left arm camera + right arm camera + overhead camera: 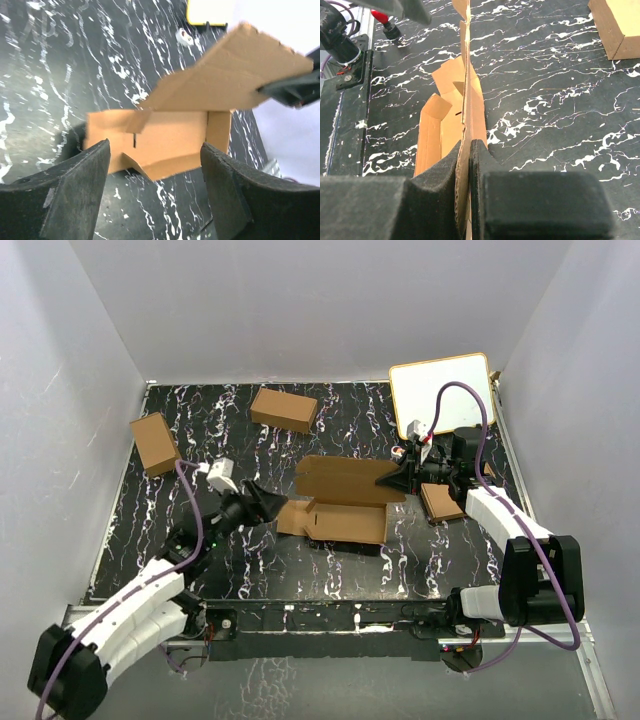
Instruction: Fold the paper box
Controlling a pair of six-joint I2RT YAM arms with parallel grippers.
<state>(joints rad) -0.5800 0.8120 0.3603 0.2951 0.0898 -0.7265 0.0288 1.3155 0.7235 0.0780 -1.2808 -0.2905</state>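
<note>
Box (pixel 340 502) part-folded on bench (pixel 330 575).
Right tool (pixel 392 480) clamped the raised panel; left tool (pixel 278 506) stood open at the box's left end.

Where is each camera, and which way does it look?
Top: above and behind, looking down at the table; both arms show.
Left wrist: on that arm, facing the paper box; open left claw shows.
Right wrist: on that arm, looking along the box; right claw pinches it.
All three share the box.
</note>
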